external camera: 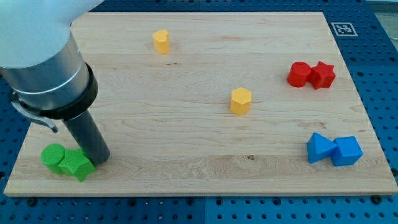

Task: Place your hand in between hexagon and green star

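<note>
A yellow hexagon block (pixel 240 101) sits right of the board's middle. A green star block (pixel 77 165) lies at the bottom left corner, touching a green round block (pixel 53 155) on its left. My tip (pixel 101 159) stands on the board right against the green star's right side. The rod rises from there up to the grey arm body at the view's top left. The hexagon is far to the right of my tip.
A second yellow block (pixel 161 41) sits near the top edge. A red round block (pixel 299 74) and a red star (pixel 322 74) touch at the upper right. Two blue blocks (pixel 319 148) (pixel 347 151) touch at the lower right. The wooden board (pixel 186 180) lies on a blue pegboard.
</note>
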Controlling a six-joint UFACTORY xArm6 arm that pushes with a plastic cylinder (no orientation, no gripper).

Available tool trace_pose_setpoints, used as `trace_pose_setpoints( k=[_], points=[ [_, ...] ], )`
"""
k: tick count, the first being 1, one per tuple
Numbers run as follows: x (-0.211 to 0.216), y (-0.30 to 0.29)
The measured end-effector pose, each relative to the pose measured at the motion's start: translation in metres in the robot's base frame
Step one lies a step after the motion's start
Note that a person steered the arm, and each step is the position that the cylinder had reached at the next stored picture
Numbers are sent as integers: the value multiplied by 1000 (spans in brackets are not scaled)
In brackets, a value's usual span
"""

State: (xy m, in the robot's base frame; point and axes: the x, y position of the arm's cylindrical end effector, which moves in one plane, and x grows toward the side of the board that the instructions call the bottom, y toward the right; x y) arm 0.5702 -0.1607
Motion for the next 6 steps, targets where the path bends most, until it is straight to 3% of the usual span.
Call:
trace_pose_setpoints(
  k=[2, 5, 6],
  points=[
    [-8, 63],
    [-11, 63],
    [-47, 89]
  ],
)
